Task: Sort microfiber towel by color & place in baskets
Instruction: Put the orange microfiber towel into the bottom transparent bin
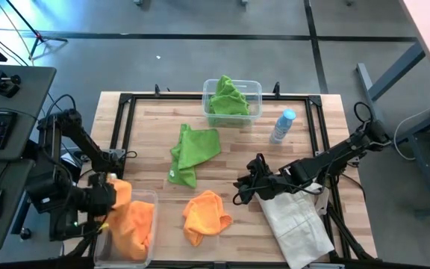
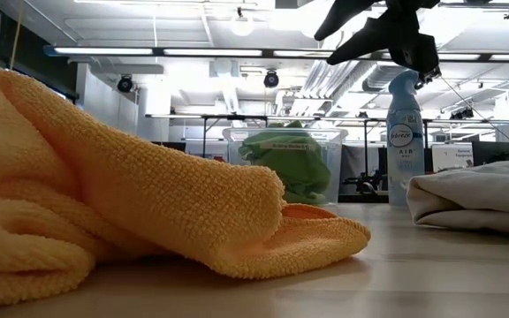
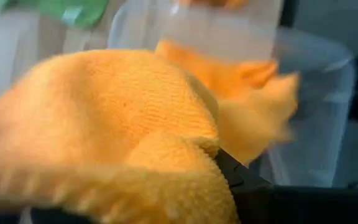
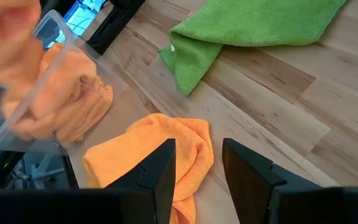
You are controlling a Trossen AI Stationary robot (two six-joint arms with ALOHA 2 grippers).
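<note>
The left gripper point(image 1: 109, 196) is gripping an orange towel point(image 1: 119, 193) over the near-left basket point(image 1: 152, 200). The loose orange towel point(image 1: 204, 214) is lying on the tabletop point(image 1: 245, 153), its long axis running near to far; the right gripper point(image 1: 243, 187), fingers point(image 4: 156, 176) partly open and empty, is hovering just right of it, the nearer arm

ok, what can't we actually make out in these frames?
- Left claw: orange towel drapes over it in the high and left wrist views, so its fingers are hidden.
- Left wrist view: near basket is blurred.
- Low view: loose orange towel fills the foreground and blocks most of the table.
- High view: tote bag is cut off by the bottom edge.
</note>
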